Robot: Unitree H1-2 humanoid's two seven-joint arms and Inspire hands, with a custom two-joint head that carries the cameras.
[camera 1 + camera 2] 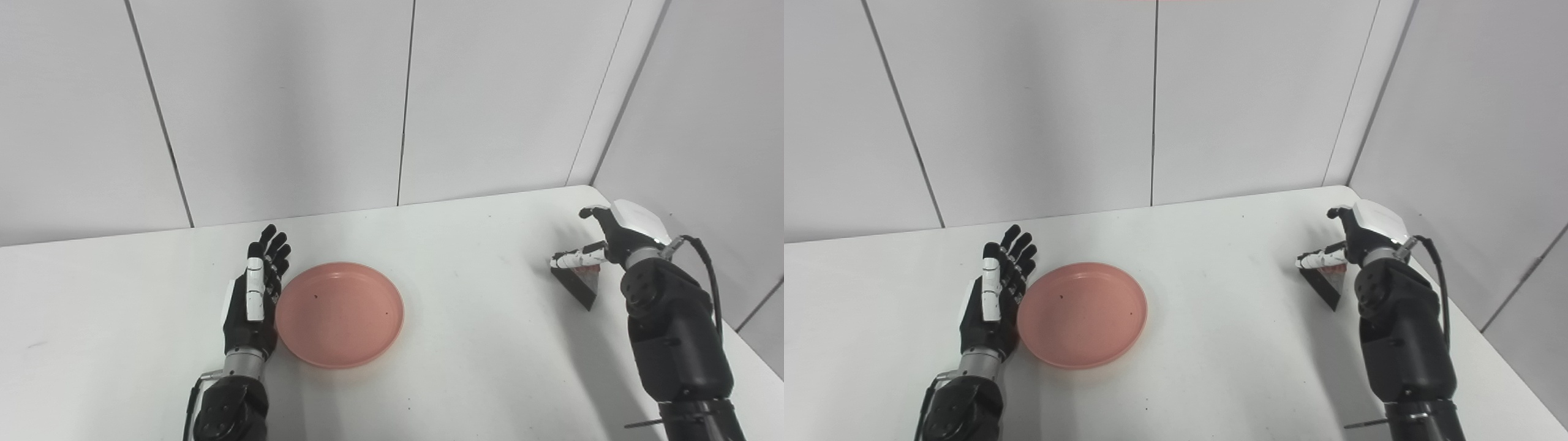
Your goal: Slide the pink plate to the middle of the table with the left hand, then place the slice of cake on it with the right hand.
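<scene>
worktop: we see smooth matt white, faintly specked | pink plate: we read it as smooth plastic, soft sheen | left robot hand beside the plate: black matt plastic, glossy white panels | wall panels behind the plate: we note smooth matt white

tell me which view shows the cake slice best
The left eye view, slightly: the cake slice sits a little larger there, its dark wedge partly covered by the right hand above it. The right eye view shows the same slice, a bit smaller and closer against the forearm.
</scene>
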